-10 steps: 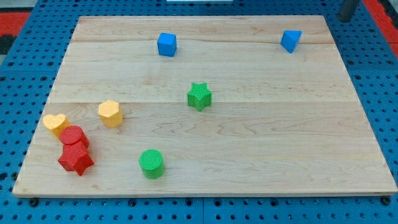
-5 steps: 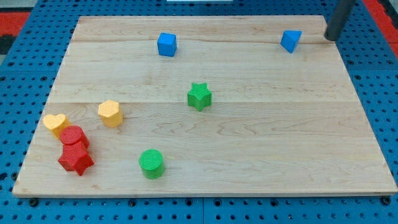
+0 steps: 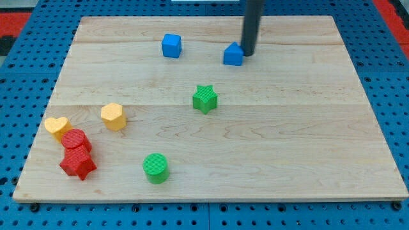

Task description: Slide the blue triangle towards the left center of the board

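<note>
The blue triangle (image 3: pixel 233 55) lies on the wooden board (image 3: pixel 211 185) near the view's top, right of centre. My tip (image 3: pixel 247 53) stands right against the triangle's right side. A blue cube (image 3: pixel 171 46) sits to the triangle's left, near the top edge. The rod comes down from the view's top.
A green star (image 3: pixel 205 99) lies below the triangle near the board's centre. A green cylinder (image 3: pixel 155 168) is near the bottom. A yellow hexagon (image 3: pixel 113 116), a yellow heart (image 3: pixel 57 127), a red cylinder (image 3: pixel 75 140) and a red star (image 3: pixel 78 165) cluster at the left.
My tip has swept left from the board's top right corner and pushed the blue triangle left and slightly down. The other blocks have not moved.
</note>
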You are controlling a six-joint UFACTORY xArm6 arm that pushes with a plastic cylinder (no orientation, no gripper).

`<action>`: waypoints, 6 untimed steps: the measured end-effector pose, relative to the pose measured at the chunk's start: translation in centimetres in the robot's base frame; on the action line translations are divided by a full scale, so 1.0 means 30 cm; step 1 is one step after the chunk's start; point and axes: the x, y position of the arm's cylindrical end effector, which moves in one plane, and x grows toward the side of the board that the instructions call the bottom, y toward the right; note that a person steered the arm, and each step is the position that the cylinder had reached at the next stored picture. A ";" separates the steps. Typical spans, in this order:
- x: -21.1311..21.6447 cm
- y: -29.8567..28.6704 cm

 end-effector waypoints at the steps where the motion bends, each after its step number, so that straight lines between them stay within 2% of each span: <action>1: 0.054 -0.236; 2: 0.197 -0.511; 3: 0.358 -0.515; 4: 0.395 -0.576; 5: 0.380 -0.440; 6: 0.292 -0.446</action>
